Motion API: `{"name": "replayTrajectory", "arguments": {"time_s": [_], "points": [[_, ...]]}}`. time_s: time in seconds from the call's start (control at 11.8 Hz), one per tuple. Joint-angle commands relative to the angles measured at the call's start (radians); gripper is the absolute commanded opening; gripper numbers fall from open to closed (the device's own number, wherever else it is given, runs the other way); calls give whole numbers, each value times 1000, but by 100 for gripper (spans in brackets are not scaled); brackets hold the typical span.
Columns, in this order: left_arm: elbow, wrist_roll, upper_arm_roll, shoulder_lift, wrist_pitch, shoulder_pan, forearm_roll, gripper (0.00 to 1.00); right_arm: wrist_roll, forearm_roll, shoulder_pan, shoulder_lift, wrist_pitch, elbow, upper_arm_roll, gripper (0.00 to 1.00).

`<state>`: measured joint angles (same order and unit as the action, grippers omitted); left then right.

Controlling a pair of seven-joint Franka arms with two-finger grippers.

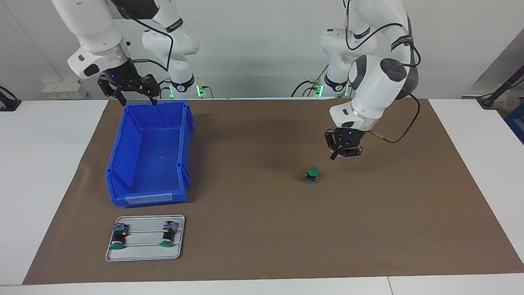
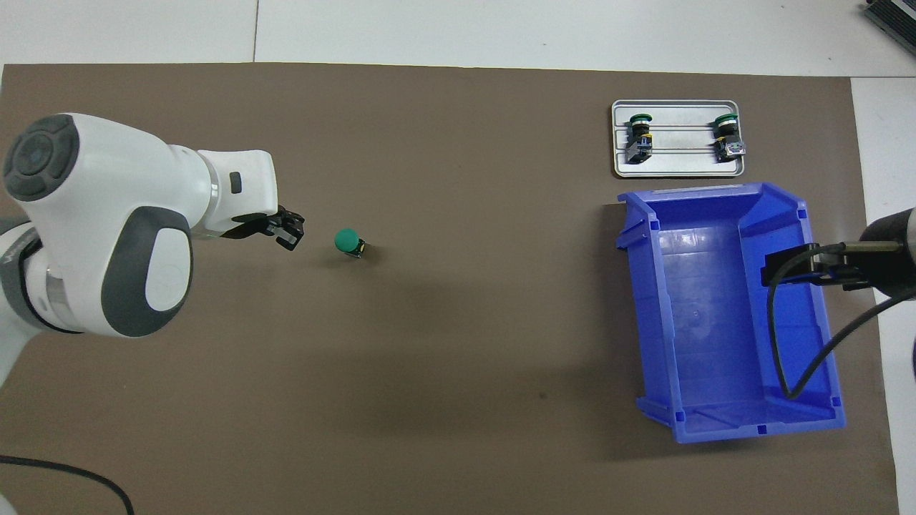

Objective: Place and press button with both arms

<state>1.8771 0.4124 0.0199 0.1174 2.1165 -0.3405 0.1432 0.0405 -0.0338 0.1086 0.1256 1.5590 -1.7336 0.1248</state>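
Button (image 1: 312, 173) stands upright on bare mat (image 1: 262, 229), open room all round. Left gripper (image 1: 343, 152) clenched empty above mat beside it. Right gripper (image 1: 137, 96) released over bin (image 1: 123, 164) rim, partly cut off overhead.

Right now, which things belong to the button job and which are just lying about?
Job: button upright on the mat; left gripper shut, empty, beside it; right gripper open, waiting over the bin's rim.
Lying about: blue bin; grey tray with two buttons.

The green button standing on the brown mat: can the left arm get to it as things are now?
Probably yes. The left hand, shut, hangs just beside the green button, which stands upright alone on the brown mat with nothing between them.
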Motion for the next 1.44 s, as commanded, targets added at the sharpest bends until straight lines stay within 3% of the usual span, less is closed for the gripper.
{"name": "replayTrajectory", "arguments": {"time_s": [0.0, 0.42, 0.59, 0.93, 1.35], "points": [[-12, -114, 15, 34, 16, -41, -56, 0, -37, -14, 10, -11, -23, 23, 3, 99], [-21, -202, 18, 161, 100, -112, -57, 0, -18, 24, 2, -1, -24, 22, 4, 99], [-16, -247, 23, 217, 153, -141, -126, 0, -10, 42, 2, -1, -14, 11, 4, 99], [-39, -245, 23, 203, 85, -133, -136, 0, -10, 43, 20, -11, -11, 12, -1, 97], [-36, -253, 26, 59, -22, -111, -136, 0, -8, 43, 28, -12, -2, 12, 1, 97]]}}
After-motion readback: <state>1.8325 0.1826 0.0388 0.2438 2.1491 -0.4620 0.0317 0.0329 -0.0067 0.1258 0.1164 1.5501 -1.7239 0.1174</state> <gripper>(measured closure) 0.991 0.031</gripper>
